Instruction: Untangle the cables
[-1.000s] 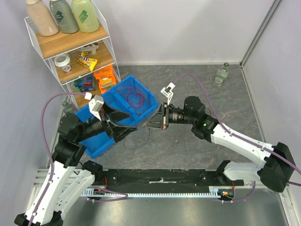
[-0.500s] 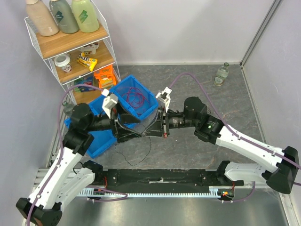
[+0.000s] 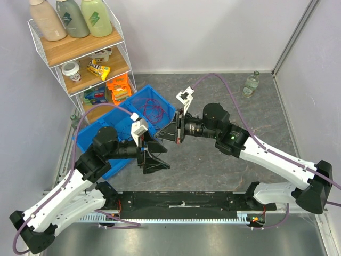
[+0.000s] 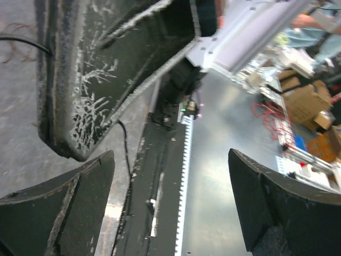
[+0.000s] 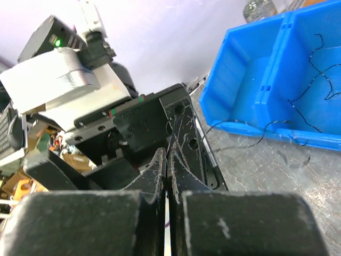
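Since a second before, the left gripper [image 3: 166,159] had swung away from the near wall of the blue bin [image 3: 141,106], out over the grey floor [image 3: 213,170] and closer to the arm bases. The right gripper [image 3: 166,135] had crept a little up toward the bin's right corner. The two faced each other, tips close but apart.

The cables [image 3: 153,109] were hair-thin and limp. A loopy scribble of magenta-purple and red lay inside that bin, a glossy hard-plastic tub with straight walls and a thick rim. The right wrist view also showed black strands [image 5: 318,66] kinked across the bottom of a blue compartment. More of them trailed along the foot of its outer wall, on the mottled, stone-patterned floor.

The left gripper's fingers [image 4: 64,208] were matt black wedges, spread as wide as they go and gripping nothing. Through the gap showed the metal table edge and a toothed rail [image 4: 184,176]. The right gripper's fingers [image 5: 154,176], black and scuffed with whitish scratches, were pressed flat together. Whether a strand was caught in the seam could not be told.
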Tool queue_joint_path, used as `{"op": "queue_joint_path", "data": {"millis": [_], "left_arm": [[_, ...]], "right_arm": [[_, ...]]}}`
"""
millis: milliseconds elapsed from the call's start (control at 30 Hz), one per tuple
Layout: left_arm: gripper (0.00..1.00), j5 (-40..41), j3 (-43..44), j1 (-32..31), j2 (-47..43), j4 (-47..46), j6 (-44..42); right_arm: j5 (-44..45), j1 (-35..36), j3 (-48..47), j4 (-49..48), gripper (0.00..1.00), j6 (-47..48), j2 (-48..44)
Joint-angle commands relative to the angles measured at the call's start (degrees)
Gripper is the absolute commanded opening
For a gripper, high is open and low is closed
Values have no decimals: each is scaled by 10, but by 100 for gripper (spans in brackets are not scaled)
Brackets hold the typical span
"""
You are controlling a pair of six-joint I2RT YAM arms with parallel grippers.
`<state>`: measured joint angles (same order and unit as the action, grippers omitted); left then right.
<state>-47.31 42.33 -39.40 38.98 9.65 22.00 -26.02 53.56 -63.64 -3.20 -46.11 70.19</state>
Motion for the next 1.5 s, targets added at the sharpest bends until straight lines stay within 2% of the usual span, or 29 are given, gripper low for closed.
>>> {"op": "queue_joint_path", "data": {"millis": [0, 100, 200, 267, 333, 400, 433, 467, 567, 667, 833, 1033, 1300, 1467], "left_arm": [[86, 190, 11, -24, 11, 20, -20], [60, 257, 12, -24, 7, 20, -19], [31, 342, 14, -24, -8, 40, -25], [15, 391, 22, -24, -2, 65, -30], [2, 441, 37, -25, 19, 97, -31], [2, 510, 55, -24, 41, 129, -20], [2, 551, 63, -24, 50, 146, -12], [2, 610, 71, -22, 56, 153, 7], [2, 696, 79, -11, 60, 130, 19], [2, 743, 72, 13, 70, 80, 30], [2, 760, 74, 70, 115, 20, 36], [2, 770, 103, 150, 163, 27, 32], [2, 818, 156, 172, 181, -20, -78], [2, 845, 111, 173, 193, -147, -155]], "right_arm": [[53, 11, -15, -44, 0, -43, 9], [69, 15, -4, -52, 0, -50, 11], [120, 15, -10, 5, 1, -22, 4], [156, 14, -18, 58, 22, 7, -1], [198, 13, -25, 101, 52, 39, -12], [256, 7, -34, 166, 72, 72, -28], [320, 0, -36, 197, 78, 82, -38], [351, -10, -34, 223, 82, 87, -51], [402, -42, -13, 254, 87, 99, -100], [414, -60, 9, 269, 87, 107, -139], [422, -61, 35, 289, 87, 103, -175], [432, -62, 52, 297, 87, 102, -190], [432, -62, 51, 296, 87, 109, -175], [431, -62, 54, 293, 87, 109, -171]]}}
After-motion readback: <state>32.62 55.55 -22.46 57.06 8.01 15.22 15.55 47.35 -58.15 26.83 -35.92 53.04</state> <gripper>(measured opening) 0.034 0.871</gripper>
